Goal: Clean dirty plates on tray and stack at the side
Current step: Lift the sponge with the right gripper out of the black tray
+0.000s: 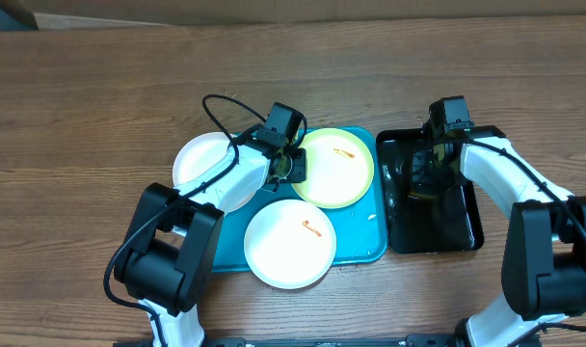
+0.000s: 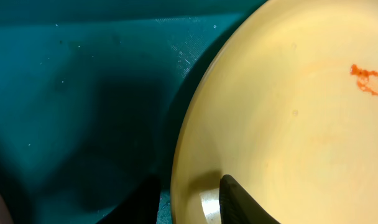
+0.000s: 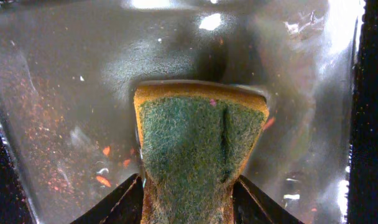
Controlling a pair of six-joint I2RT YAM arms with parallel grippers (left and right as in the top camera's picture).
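The turquoise tray (image 1: 365,241) holds a yellow-green rimmed plate (image 1: 343,173) at its back right and a white plate (image 1: 289,249) at its front; both carry an orange-red smear. A second white plate (image 1: 201,164) lies at the tray's left edge, partly under my left arm. My left gripper (image 1: 291,164) is part open astride the yellow-green plate's left rim (image 2: 282,118), one finger inside the plate and one outside over the tray (image 2: 83,81). My right gripper (image 1: 430,172) is part open around a green-faced yellow sponge (image 3: 198,137) over the black tray.
The narrow black tray (image 1: 462,231) stands right of the turquoise tray, its wet floor (image 3: 64,93) dotted with orange crumbs. Bare wooden table (image 1: 81,116) surrounds both trays.
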